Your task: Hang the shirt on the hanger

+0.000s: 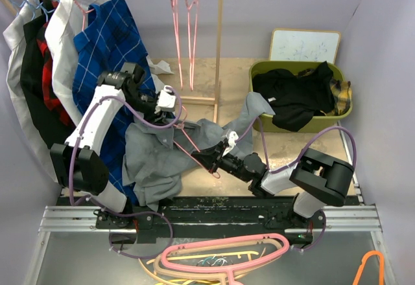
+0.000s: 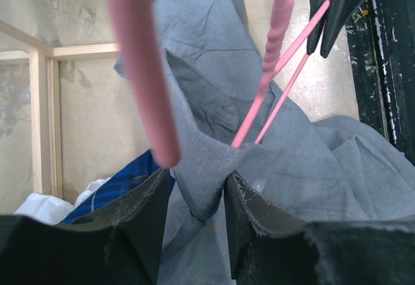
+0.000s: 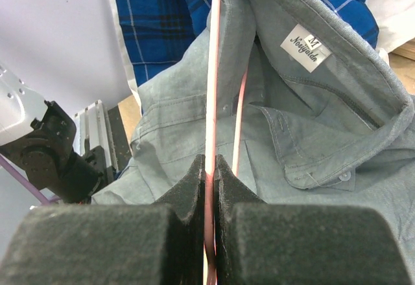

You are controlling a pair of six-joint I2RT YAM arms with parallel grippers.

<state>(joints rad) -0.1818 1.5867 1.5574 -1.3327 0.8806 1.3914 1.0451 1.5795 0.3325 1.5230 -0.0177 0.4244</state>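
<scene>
Wooden rack [image 1: 219, 58] at the rear of the table, with the grey shirt [image 1: 162, 162] heaped just in front of its base. The thin pink hanger [image 3: 211, 71] runs into the shirt's neck opening. Left gripper [image 2: 198, 181], nearest the rack, is half-closed and closing on a fold of the shirt; right gripper [image 3: 211, 168], farther forward, is clamped tight on the hanger's wire.

Soft cloth, slick wire, rough pads
The shirt [image 3: 311, 136] is matt grey woven cloth, fine-grained (its neck label [image 3: 308, 47] smoother, printed); the hanger [image 3: 211, 71] is thin wire in a glossy pink coating; the right claw [image 3: 210, 168] carries black, grainy, matt pads [image 3: 191, 184]; the rack [image 2: 42, 123] is bare pale wood; the table [image 1: 233, 71] is scuffed, dull.
</scene>
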